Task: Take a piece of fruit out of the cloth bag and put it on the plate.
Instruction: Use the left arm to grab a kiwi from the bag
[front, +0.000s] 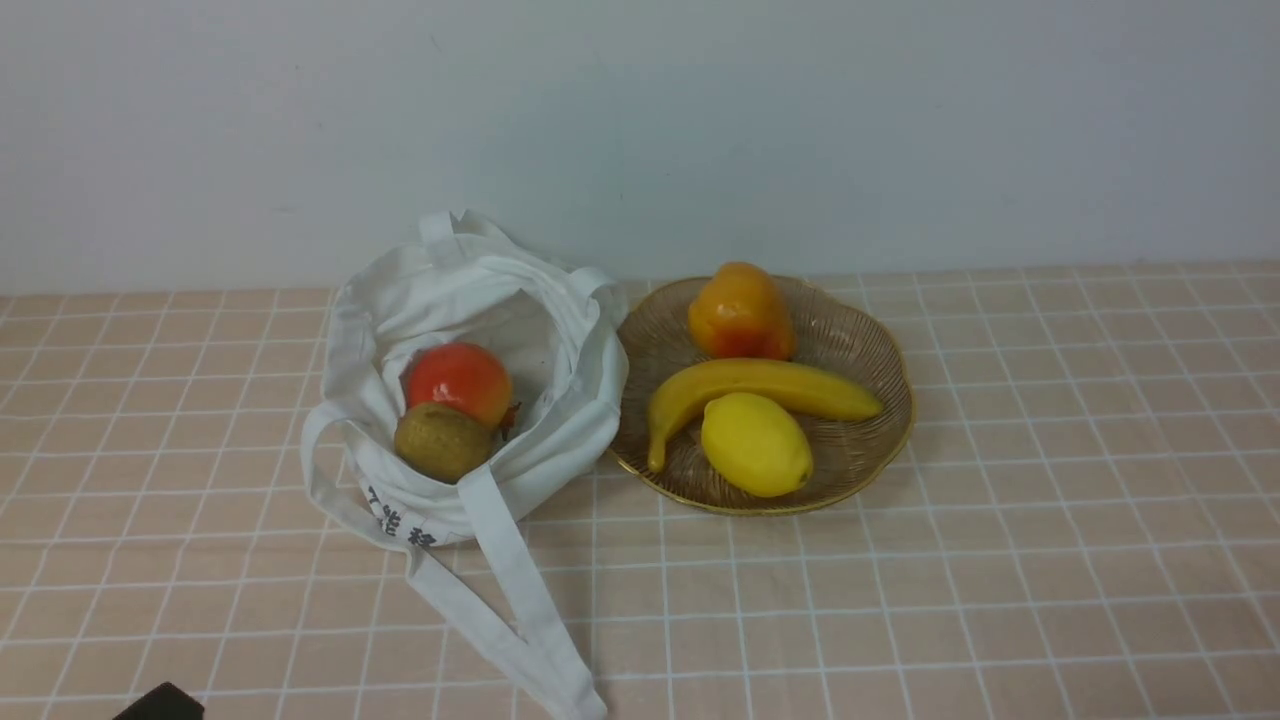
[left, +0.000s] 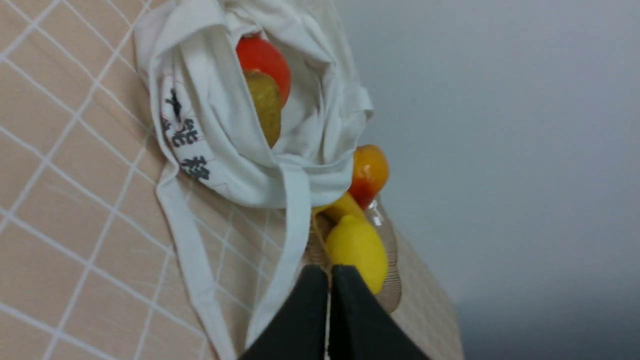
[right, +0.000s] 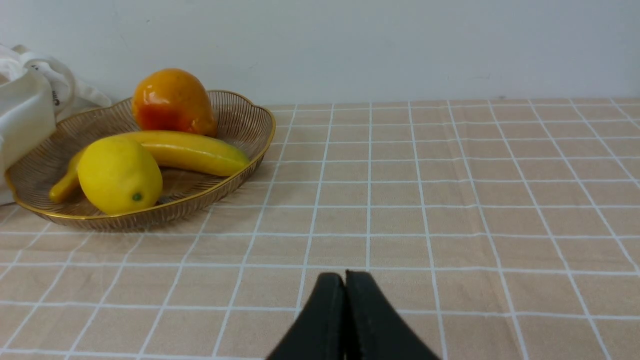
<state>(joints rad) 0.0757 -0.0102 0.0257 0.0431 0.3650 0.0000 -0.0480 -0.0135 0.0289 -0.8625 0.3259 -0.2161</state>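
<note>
No fruit is lifted yet: the kiwi (front: 442, 441) lies inside the open cloth bag (front: 440, 290), touching one red-orange fruit (front: 458, 382), and the bag sits just beside the one wire plate (front: 868, 335). The left gripper (left: 330, 274) and right gripper (right: 345, 279) are both pinched closed and empty, so the left likely must spread its jaws and reach into the bag's mouth. Counted: two fruits in the bag, three on the plate, namely one banana (front: 760, 388), one lemon (front: 755, 443) and one orange fruit (front: 740, 312).

Soft, even light, faint shadow beneath the plate (front: 850, 330); left wrist view blurred (front slightly hazy).
</note>
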